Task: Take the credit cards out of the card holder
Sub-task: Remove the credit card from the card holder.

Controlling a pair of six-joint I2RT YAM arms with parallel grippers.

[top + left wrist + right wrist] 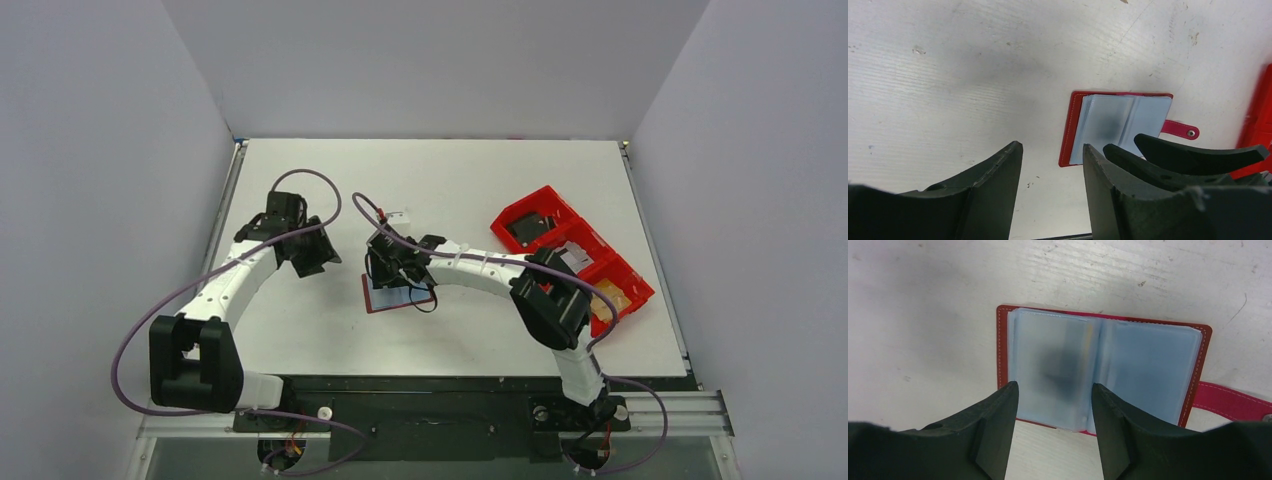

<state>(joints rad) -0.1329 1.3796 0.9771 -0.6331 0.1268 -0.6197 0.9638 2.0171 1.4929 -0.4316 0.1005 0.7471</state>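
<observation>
The right tool [1054, 390] is held apart and empty, low in the frame, over the card holder [1148, 360] laid open mid-frame on the tabletop [923, 300]. The left tool [1052, 147] is likewise spread. Opening is judged done; the credit cards are judged not yet drawn out.

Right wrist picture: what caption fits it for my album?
Open right gripper poised over the opened red card holder on the white table.
</observation>
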